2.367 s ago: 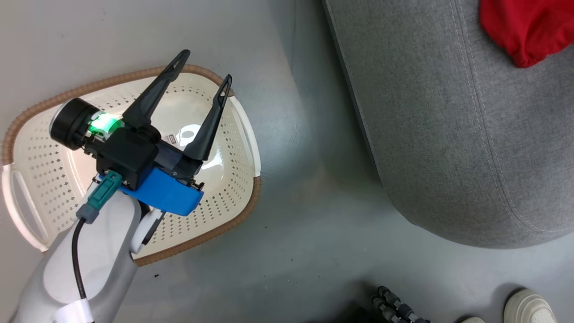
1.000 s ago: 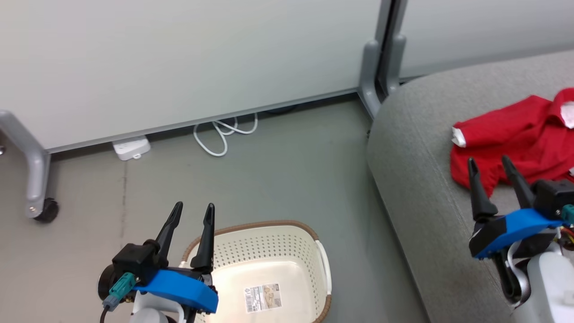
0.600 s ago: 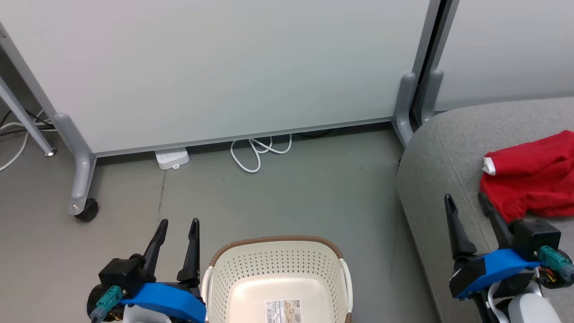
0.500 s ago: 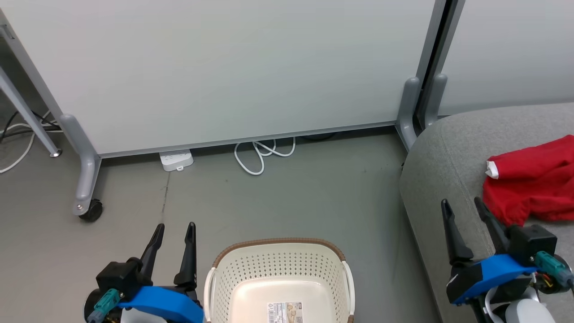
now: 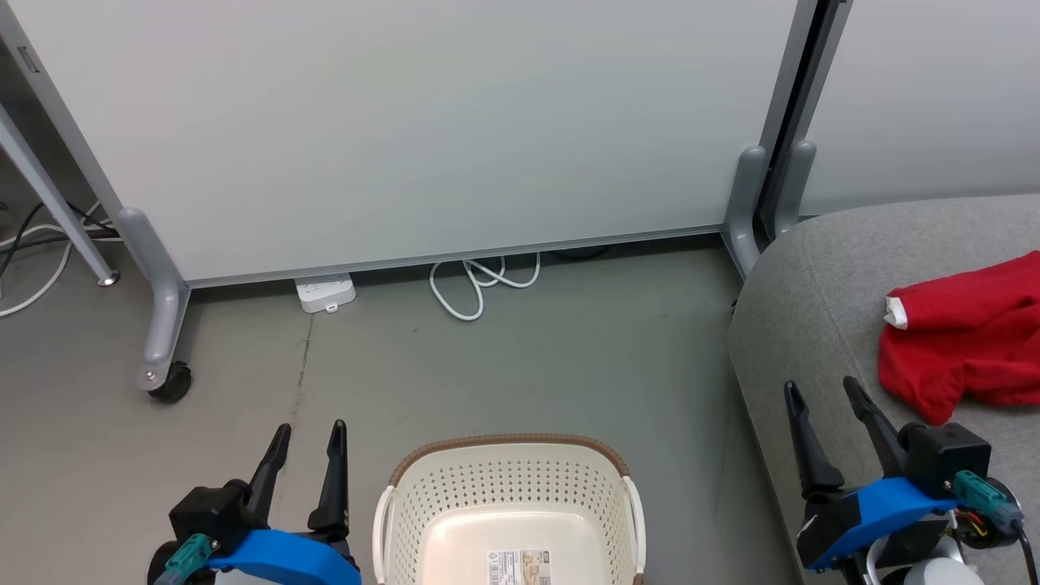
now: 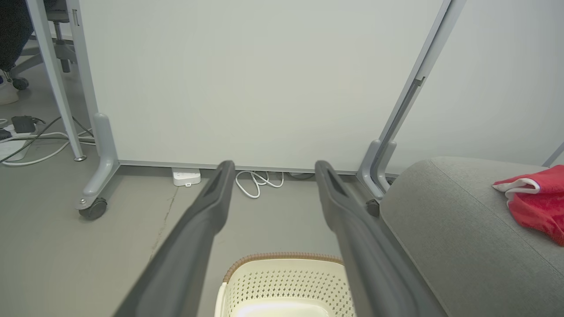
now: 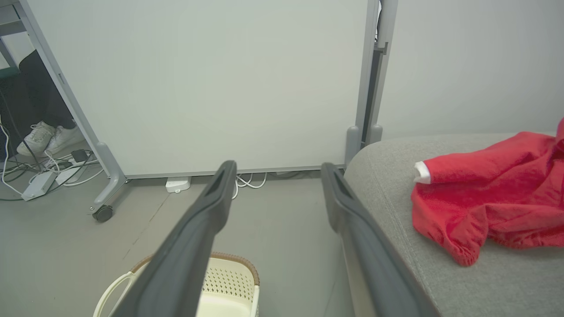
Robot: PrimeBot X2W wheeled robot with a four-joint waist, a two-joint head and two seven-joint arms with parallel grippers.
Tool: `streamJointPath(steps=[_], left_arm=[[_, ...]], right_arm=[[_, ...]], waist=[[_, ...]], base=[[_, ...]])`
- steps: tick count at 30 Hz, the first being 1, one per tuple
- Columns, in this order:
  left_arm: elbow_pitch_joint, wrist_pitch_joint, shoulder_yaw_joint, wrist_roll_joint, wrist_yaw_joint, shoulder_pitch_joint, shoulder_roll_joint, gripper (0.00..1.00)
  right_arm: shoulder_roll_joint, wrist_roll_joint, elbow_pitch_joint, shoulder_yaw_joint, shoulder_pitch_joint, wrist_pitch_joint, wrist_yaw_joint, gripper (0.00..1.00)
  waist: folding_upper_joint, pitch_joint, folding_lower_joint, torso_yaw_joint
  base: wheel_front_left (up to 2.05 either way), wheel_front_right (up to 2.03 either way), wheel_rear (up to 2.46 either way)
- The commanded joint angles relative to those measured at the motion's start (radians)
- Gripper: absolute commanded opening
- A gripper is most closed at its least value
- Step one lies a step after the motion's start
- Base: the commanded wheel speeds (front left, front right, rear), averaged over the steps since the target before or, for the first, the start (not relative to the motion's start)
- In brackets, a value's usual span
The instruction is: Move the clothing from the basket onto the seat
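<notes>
Out at my left, my left claw (image 5: 311, 428) hangs over bare grey floor just beside the basket. Its two dark fingers are spread apart with nothing between them, and my left wrist view looks straight through that gap at the white partition (image 6: 246, 79) and the coiled cable (image 6: 257, 182) at its foot. Next across, the basket (image 5: 504, 440) sits on the floor in front of me. The part of its inside I can see is plain cream plastic with only the label sticker (image 5: 520, 565) on the bottom. No red cloth lies there, though its near end runs off the bottom of my head view, so I can't vouch for that strip. Further right, past a stretch of floor, the seat (image 5: 812, 309) rises, and my right claw (image 5: 819, 386) hovers by its rounded edge, fingers wide apart and empty too. Beyond it the clothing (image 5: 967, 345) lies in a rumpled red heap on top of the cushion, a white-trimmed cuff poking left toward the seat's edge. It runs out of frame, and I can't tell whether I'm looking at one garment or both. I'd judge the moving is done or very nearly so: what's left is to make sure nothing hides in the unseen end of the basket.
</notes>
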Motion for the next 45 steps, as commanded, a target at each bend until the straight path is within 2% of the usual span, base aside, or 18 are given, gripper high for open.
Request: streamJointPath(steps=[1,8,9,19,45], left_arm=[[0.001,-0.003,0.001,-0.004,-0.002,0.006,0.006,1.0],[0.011,-0.003,-0.007,-0.008,-0.002,0.011,0.004,1.0],[0.011,0.0,-0.005,-0.008,0.0,0.002,0.0,0.0],[0.095,0.008,-0.004,-0.007,0.0,0.084,-0.022,0.0],[0.006,0.134,0.096,-0.416,-0.001,0.042,-0.043,0.0]], right_arm=[[0.003,0.001,-0.004,0.001,0.016,0.002,0.0,1.0],[0.004,0.015,0.004,0.007,0.019,0.001,0.0,1.0],[0.001,0.013,0.005,0.007,0.009,0.001,0.0,0.0],[0.009,0.019,0.101,0.008,0.057,0.001,0.0,0.0],[0.006,0.519,0.072,-0.018,0.027,0.07,0.0,0.0]], waist=[[-0.0001,-0.001,0.0,-0.001],[-0.0001,-0.007,0.0,-0.004],[-0.0001,-0.007,0.0,-0.004],[-0.0001,-0.008,0.0,-0.004],[-0.0001,-0.002,0.0,-0.018]], base=[[0.0,0.0,0.0],[0.0,0.0,0.0],[0.0,0.0,0.0],[0.0,0.0,0.0],[0.0,0.0,0.0]])
